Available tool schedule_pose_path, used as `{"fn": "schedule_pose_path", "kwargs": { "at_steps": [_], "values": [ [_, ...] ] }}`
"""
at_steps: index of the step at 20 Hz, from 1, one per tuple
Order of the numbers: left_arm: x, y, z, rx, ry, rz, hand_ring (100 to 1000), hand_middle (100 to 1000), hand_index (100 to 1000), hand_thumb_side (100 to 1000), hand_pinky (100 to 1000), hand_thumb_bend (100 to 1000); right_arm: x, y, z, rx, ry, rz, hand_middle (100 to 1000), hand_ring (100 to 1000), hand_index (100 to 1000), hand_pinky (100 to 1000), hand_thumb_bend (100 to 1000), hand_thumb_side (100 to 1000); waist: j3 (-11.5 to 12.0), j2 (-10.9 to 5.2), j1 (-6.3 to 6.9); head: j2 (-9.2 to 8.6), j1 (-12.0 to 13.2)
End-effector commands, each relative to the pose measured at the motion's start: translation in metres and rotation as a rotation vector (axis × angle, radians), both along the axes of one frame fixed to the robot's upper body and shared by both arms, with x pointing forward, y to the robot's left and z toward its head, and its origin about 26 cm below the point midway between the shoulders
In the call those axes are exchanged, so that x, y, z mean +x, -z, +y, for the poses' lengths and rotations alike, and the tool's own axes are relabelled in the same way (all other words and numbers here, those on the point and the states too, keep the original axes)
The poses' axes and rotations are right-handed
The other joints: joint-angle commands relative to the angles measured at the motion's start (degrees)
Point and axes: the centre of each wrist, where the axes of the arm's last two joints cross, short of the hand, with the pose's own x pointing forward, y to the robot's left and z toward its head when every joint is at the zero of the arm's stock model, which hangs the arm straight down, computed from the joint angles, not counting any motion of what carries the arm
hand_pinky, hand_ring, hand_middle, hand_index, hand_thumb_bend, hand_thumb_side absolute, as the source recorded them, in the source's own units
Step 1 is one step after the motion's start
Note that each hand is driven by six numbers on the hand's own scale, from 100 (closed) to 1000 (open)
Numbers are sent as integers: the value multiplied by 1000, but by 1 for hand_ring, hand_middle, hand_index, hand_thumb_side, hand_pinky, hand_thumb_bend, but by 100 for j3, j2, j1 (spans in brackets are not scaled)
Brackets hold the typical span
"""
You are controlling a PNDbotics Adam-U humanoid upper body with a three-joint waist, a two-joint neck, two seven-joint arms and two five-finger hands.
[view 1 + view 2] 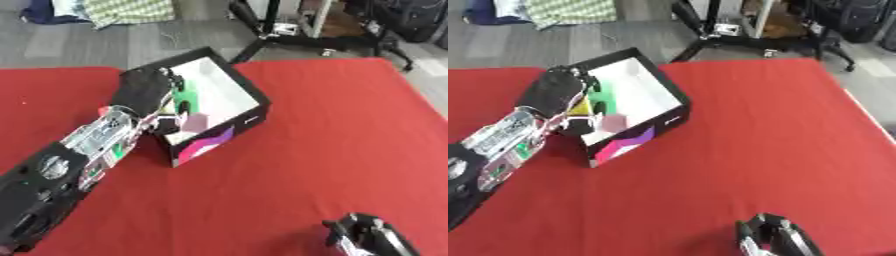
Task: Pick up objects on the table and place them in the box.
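Contact zone: the left hand (144, 90) sits over the left wall of the box (249, 92), its fingers hanging over the rim into the interior. Whether those fingers are curled round anything cannot be told; the back of the hand partly hides them.

Just beside the dark fingertips shows a green object (185, 99). A pale pink object (194, 121) rests nearer the front wall. The right eye view also shows a yellow object (580, 107) close under the hand; whether the hand touches it cannot be told.

The box is black outside and white inside, with a pink and purple pattern on its front face. It stands open on the red table (332, 150), skewed to the table edges.

The right hand (367, 237) shows at the lower right corner, well apart from the box, fingers relaxed and holding nothing.

Progress, as a judgement: no loose object shows on the visible red surface, and at least one coloured object is already in the box. The task appears near its end, with whatever the left hand is doing at the box as the step in hand.
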Motion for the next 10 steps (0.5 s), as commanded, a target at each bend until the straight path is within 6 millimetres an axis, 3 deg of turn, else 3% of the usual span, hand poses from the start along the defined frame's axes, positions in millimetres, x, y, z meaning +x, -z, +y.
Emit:
{"fn": "schedule_pose_path", "kwargs": {
  "at_steps": [1,10],
  "values": [
    [0,-15,3,-18,3,-51,786,875,990,1000,821,224,0,-5,-1,-4,-6,-20,230,468,461,857,100,201,3,-82,-29,-43,-13],
    [-5,-24,5,-68,6,-85,782,873,993,1000,818,246,0,-5,-2,-6,-4,-17,230,468,461,856,100,201,7,-115,-20,-33,-36]
  ]
}}
